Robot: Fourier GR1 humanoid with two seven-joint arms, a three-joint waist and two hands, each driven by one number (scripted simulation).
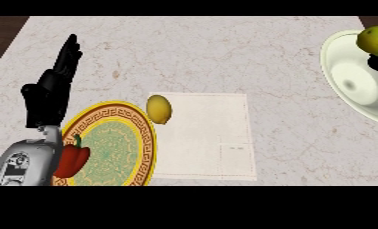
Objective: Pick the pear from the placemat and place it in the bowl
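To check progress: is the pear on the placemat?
No, the pear is over the bowl at the right edge, far from the placemat.

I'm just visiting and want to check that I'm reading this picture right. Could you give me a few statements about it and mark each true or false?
1. A red pepper lies at the plate's left rim. True.
2. The pear lies on the placemat. False: it is at the bowl, by the view's right edge.
3. A lemon sits at the placemat's upper left corner. True.
4. The left hand grips the pepper. False: it rests open beside the plate, fingers up, holding nothing.
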